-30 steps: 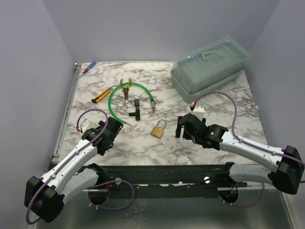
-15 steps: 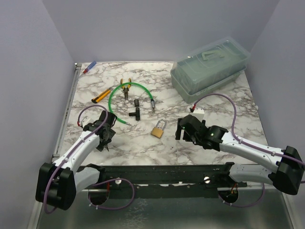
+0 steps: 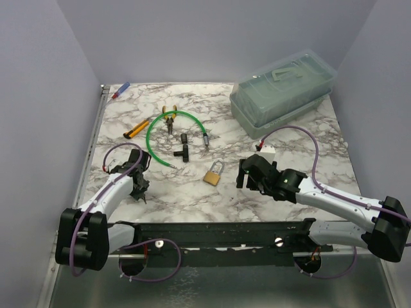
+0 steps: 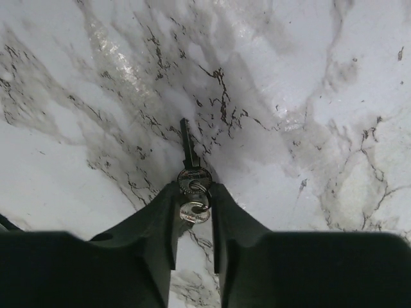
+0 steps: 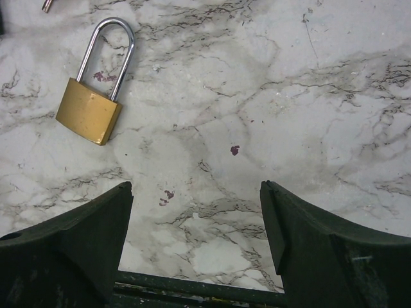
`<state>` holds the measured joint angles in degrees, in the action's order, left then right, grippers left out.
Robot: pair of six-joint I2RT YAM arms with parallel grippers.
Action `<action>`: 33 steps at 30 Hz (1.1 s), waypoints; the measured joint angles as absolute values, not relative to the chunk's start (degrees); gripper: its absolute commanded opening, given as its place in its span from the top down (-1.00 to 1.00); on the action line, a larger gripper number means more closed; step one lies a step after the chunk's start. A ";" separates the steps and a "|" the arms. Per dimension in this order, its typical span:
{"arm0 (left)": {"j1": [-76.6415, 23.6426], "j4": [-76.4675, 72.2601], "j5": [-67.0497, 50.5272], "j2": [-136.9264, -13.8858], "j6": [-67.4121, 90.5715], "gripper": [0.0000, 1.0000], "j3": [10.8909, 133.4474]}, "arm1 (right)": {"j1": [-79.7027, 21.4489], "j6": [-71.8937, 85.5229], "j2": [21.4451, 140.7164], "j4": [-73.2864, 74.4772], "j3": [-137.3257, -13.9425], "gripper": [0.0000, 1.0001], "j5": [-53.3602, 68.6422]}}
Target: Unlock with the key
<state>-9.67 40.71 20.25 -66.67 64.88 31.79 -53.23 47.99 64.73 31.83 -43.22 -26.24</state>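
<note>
Lying apart: two keys on a ring, one padlock [image 5: 93,96]

A lidded clear box [image 3: 284,90] sits at the marble table's [image 3: 192,192] far right corner. A green cable [image 3: 148,135] loops near pliers [image 3: 169,117], a yellow knife [image 3: 137,128] and a pen [image 3: 120,90].
</note>
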 measured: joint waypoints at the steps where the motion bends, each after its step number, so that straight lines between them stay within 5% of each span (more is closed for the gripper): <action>1: -9.41 40.91 20.10 -66.74 64.36 0.83 31.79 | -53.23 47.99 64.77 31.81 -43.22 -0.71 -26.24; 2: -9.21 40.97 19.81 -66.78 63.96 1.00 31.77 | -53.23 47.99 64.82 31.81 -43.22 -0.71 -26.24; 14: -10.52 32.56 11.70 -65.49 59.83 1.00 30.61 | -53.23 47.97 65.78 31.81 -43.24 -0.71 -26.30; 33: -40.93 22.20 4.80 -68.84 54.52 1.00 30.33 | -53.23 48.25 66.83 31.75 -44.31 -0.70 -26.26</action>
